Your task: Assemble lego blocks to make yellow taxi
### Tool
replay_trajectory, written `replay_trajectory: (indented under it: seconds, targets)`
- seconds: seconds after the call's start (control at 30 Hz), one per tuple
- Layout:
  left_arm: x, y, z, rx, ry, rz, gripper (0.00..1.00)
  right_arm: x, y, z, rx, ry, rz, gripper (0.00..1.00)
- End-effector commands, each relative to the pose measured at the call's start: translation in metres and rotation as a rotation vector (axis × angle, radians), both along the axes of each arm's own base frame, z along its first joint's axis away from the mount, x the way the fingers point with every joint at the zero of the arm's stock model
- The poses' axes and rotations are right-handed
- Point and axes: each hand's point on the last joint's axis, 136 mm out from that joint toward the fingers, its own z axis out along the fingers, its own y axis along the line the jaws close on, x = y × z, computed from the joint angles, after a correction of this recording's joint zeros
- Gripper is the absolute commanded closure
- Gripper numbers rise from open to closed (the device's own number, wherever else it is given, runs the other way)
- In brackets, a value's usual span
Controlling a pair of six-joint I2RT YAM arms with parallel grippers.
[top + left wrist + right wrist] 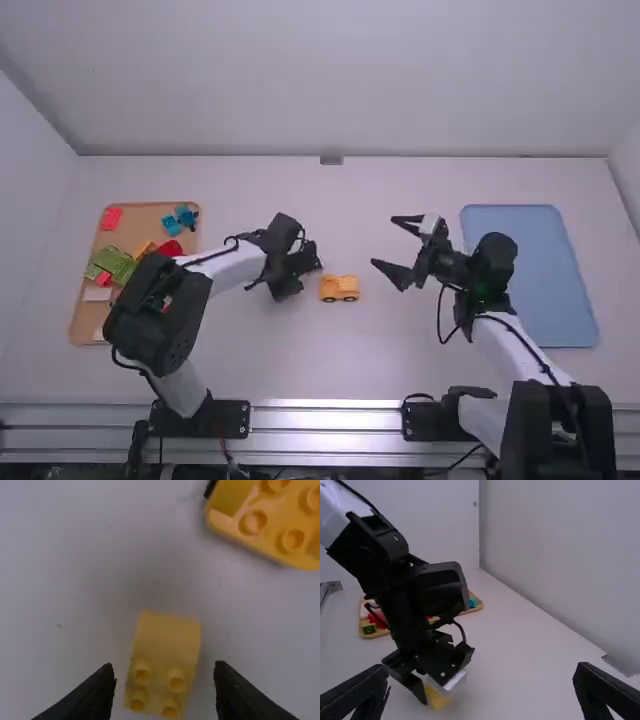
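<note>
Backed by a pale, bare-faced wall (330, 80), a small yellow vehicle (340, 289) sits mid-tabletop (390, 350) beside the left gripper (303, 278), its jaws parted over a yellow block (164, 647), the right gripper's (384, 240) jaws spread wide.

yellow vehicle body (339, 288): studded top, rounded edges, upright on the worktop (400, 365). yellow block (164, 652): four studs grouped at one end, smooth plain face at the other; studs facing up, separate, near the vehicle body.
</note>
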Motion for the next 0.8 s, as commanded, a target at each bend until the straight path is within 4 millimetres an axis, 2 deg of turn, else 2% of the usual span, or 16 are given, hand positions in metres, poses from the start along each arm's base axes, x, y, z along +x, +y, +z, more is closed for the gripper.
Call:
replay_trajectory:
  seconds: [0.0,0.07,0.23,0.3,0.43,0.63,0.7,0.77]
  targets:
    - [-0.011,-0.003,-0.008,-0.026,0.037,-0.007,0.5,-0.001,0.001,-0.002,0.0,0.004,0.005,0.01]
    - [-0.013,-0.004,-0.01,-0.039,0.042,-0.008,0.5,-0.001,0.001,-0.002,0.0,0.005,0.003,0.01]
    - [-0.012,0.008,-0.017,0.003,0.023,0.061,0.5,-0.001,0.001,-0.001,0.0,0.001,0.003,0.01]
    - [-0.013,0.006,-0.017,-0.006,0.028,0.055,0.51,-0.001,0.001,-0.001,0.0,0.001,0.005,0.01]
    - [-0.014,0.004,-0.017,-0.013,0.032,0.062,0.59,-0.002,0.001,-0.001,0.004,0.008,0.01,0.01]
    - [-0.013,0.007,-0.017,-0.042,0.065,0.254,0.67,-0.004,0.002,-0.001,0.005,0.008,0.023,0.01]
    - [-0.012,0.006,-0.017,-0.06,0.078,0.356,0.72,-0.004,0.002,-0.001,0.005,0.008,0.023,0.01]
    - [-0.011,0.005,-0.017,-0.09,0.1,0.476,0.87,-0.004,0.002,-0.001,0.005,0.008,0.021,0.01]
